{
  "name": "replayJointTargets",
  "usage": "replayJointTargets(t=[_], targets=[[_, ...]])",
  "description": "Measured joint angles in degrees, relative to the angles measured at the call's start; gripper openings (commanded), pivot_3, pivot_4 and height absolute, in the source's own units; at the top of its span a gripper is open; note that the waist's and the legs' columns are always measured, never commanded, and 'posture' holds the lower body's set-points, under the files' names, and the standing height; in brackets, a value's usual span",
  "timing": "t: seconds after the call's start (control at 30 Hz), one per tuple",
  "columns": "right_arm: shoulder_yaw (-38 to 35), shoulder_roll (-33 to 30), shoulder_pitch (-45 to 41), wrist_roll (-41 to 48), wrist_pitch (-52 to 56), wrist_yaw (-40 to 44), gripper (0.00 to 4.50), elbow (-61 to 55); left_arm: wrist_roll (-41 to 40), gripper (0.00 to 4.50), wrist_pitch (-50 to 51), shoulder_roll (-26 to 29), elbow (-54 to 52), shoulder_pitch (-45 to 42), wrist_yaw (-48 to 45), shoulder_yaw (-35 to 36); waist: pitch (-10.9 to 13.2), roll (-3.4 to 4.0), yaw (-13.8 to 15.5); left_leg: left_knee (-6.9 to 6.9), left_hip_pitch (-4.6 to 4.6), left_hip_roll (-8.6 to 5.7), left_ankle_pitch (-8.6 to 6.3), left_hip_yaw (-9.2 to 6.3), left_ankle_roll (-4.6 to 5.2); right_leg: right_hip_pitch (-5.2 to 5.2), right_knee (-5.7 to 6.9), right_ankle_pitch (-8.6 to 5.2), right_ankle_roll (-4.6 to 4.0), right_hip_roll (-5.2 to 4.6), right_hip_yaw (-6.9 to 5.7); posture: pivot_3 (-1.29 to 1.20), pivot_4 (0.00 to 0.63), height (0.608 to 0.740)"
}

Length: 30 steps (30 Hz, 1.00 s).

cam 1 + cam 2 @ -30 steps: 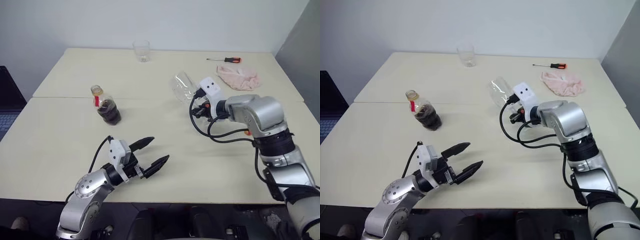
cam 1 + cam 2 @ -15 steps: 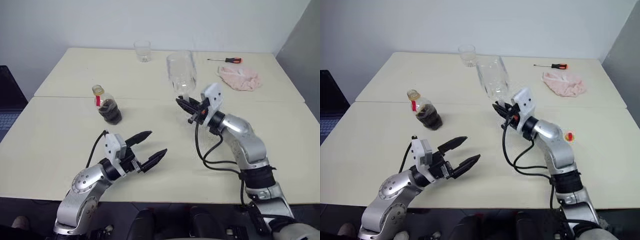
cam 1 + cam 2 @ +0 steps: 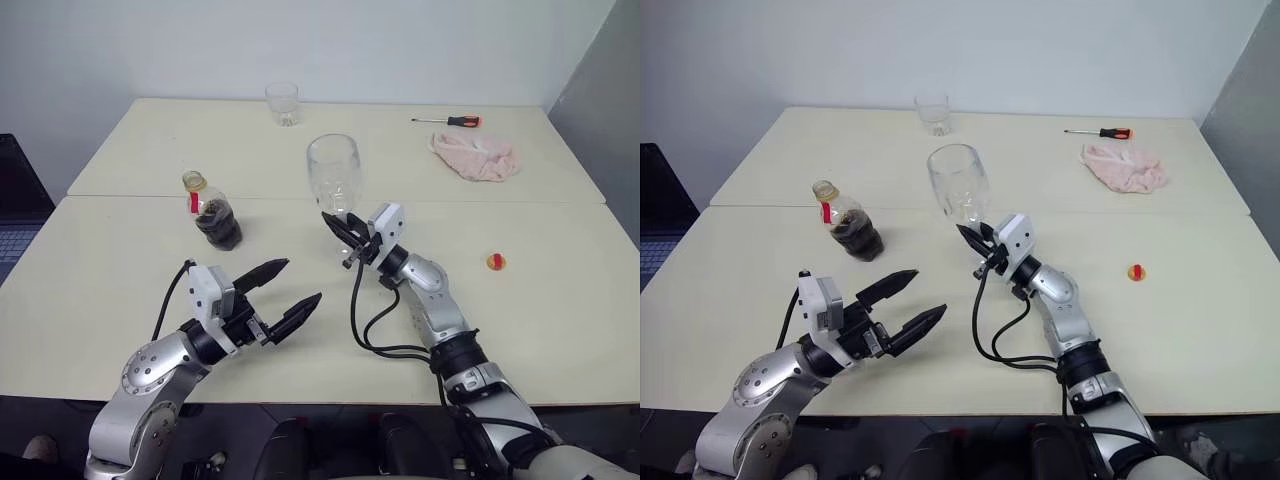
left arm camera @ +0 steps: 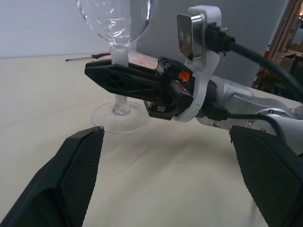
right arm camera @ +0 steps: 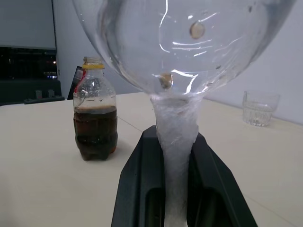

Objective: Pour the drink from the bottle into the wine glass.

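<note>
- Wine glass [image 3: 334, 175]: clear, empty, upright; stem clamped between the two black fingers of the right hand [image 3: 340, 232]. The left wrist view shows its foot [image 4: 121, 118] at or just above the desk [image 3: 120, 270]; contact cannot be confirmed.
- Bottle [image 3: 211, 211]: small clear plastic, red strip at the neck, upright on the desk at about 10 o'clock from the right hand, well apart from it. Lies at about 12 o'clock from the left hand [image 3: 290, 296], apart and untouched.
- Drink [image 5: 95, 129]: dark brown liquid filling the lower half of the bottle.
- Right hand: fingers closed tight on the glass stem just under the bowl, pointing toward the robot's left.
- Left hand: fingers spread wide, holding nothing, hovering over the near desk; wine glass at about 1 o'clock from it.
- Tumbler [image 3: 283, 103]: short, clear, stemless, at the far edge of the desk, about 12 o'clock from the bottle.
- Screwdriver [image 3: 448, 121]: red-handled, far right of the desk.
- Pink cloth [image 3: 475, 157]: crumpled, just nearer than the screwdriver.
- Small red-and-yellow object [image 3: 495, 262]: on the desk at 3 o'clock from the right hand, possibly a cap.
- Desk: pale cream, two tops joined by a seam.
- Room: plain white wall behind.
</note>
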Motion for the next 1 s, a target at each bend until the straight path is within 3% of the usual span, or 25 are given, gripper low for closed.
replayJointTargets(t=[0.2, 0.5, 1.0], targets=[[-0.23, 2.82, -4.76, -3.67, -11.02, -3.13, 0.17, 15.49, -0.91, 4.50, 0.79, 0.12, -1.78, 0.18, 1.67, 0.88, 0.00, 0.00, -0.03, -0.02, 0.08, 0.01, 0.00, 0.00, 0.00, 0.02, 0.07, 0.00, -0.01, 0.00, 0.04, 0.00, 0.150, 0.740], [-2.50, 3.42, -6.80, -4.35, -13.71, -5.45, 0.17, 27.88, -1.01, 4.50, 1.48, 0.18, -3.39, 0.82, 2.73, 0.96, 0.00, 0.00, -0.06, -0.03, 0.11, 0.01, 0.00, 0.00, -0.01, 0.02, 0.10, -0.01, -0.03, 0.00, 0.08, 0.00, 0.150, 0.740], [-3.00, 3.27, -6.79, -6.36, -16.20, -6.64, 0.17, 30.13, -1.79, 4.50, 1.54, 0.96, -3.53, 0.96, 2.85, 2.04, 0.00, 0.01, -0.11, -0.04, 0.18, 0.01, 0.00, 0.00, 0.00, 0.06, 0.13, -0.02, -0.05, 0.00, 0.09, 0.00, 0.150, 0.740]])
